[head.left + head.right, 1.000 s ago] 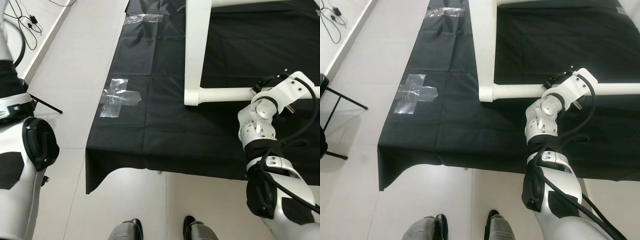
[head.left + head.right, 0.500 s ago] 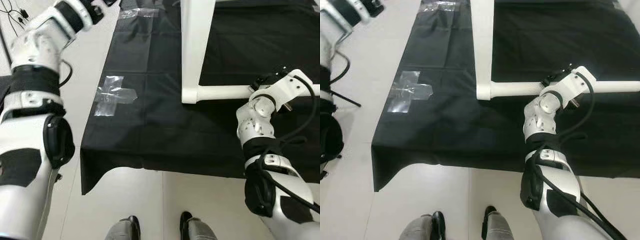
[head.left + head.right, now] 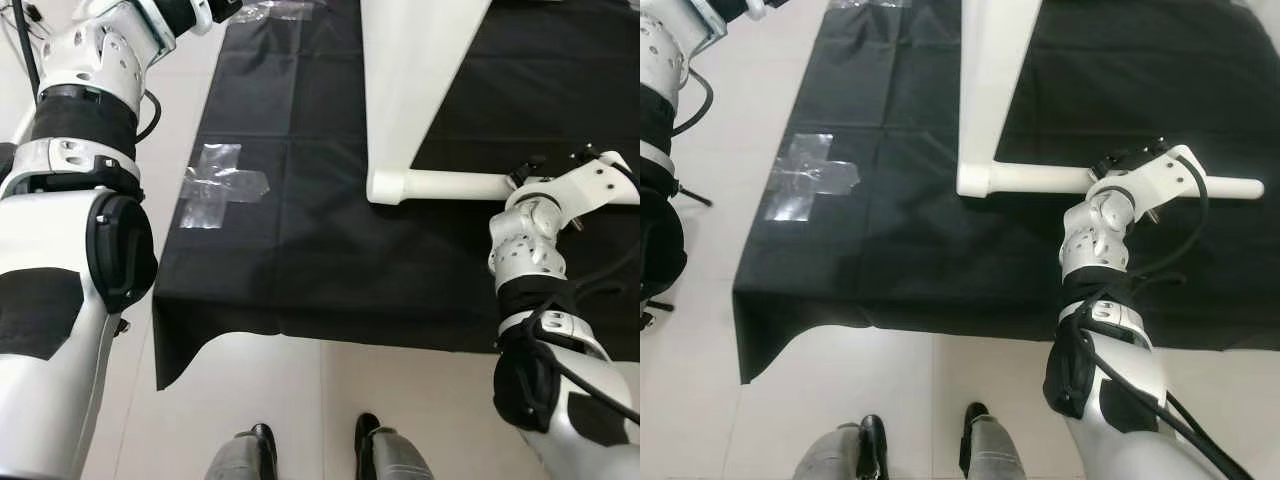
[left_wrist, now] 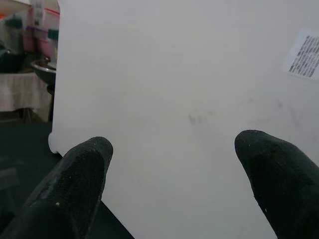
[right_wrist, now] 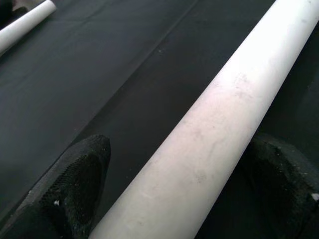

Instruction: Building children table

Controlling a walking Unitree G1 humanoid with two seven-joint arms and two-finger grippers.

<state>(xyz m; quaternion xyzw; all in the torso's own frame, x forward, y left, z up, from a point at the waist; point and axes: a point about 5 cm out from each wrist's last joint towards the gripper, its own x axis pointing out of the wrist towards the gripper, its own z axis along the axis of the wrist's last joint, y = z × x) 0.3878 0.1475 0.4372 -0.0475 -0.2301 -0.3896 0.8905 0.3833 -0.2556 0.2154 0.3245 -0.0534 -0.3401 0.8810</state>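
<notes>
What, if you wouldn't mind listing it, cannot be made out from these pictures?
- Left end effector: left eye view's top edge cuts it off.
- Right end effector: behind its wrist in the eye views.
- Sticker on the white panel: print too small to read.
- White leg: grip contact unclear.

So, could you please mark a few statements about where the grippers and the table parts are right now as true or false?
1. The right gripper has its fingers on either side of a white leg. True.
2. The white tabletop lies flat on the floor tiles. False: it stands tilted up above the black cloth.
3. The left gripper faces the tabletop's broad white surface with its fingers apart. True.
4. A strip of red tape holds down the cloth's edge. False: a cross of clear tape sits there.
5. The tabletop surface bears a small printed label. True.
</notes>
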